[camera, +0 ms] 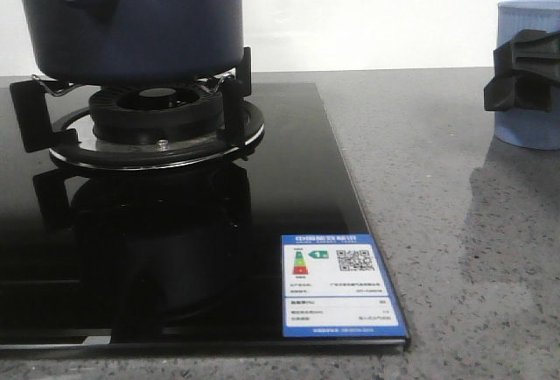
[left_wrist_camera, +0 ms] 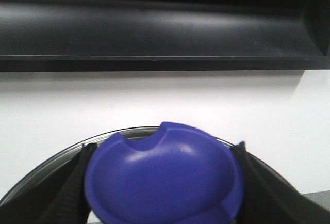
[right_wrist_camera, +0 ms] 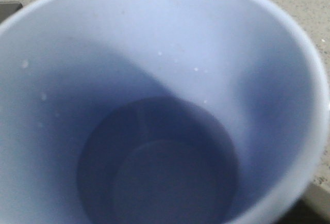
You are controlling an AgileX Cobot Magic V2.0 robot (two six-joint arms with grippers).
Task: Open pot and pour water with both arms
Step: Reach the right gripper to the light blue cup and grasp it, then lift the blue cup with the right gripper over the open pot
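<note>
Front view shows the pot point(camera: 131, 17) in the upper left of the frame, sitting on the burner point(camera: 157, 117) of a black glass stove point(camera: 262, 222); its top is cut off by the frame edge, so I cannot tell from here if a lid is on it. At the right edge stands a pale blue cup point(camera: 529, 73) on the grey surface point(camera: 455, 222), and the right tool point(camera: 518, 69) is against its side, apparently gripping it, though its jaws are not fully visible. Right wrist view looks straight down into the cup point(right_wrist_camera: 154, 131), which seems to hold some water at the bottom. Left wrist view shows a bright blue knob point(left_wrist_camera: 165, 177) between the two dark fingers point(left_wrist_camera: 69, 193) of the left tool point(left_wrist_camera: 164, 182), which is closed on it, with a metal lid rim point(left_wrist_camera: 56, 159) curving behind. My judgement is that the grasp on the lid is made and the cup is taken, and the lid is lifted clear, but pouring water into the pot is not yet done.
</note>
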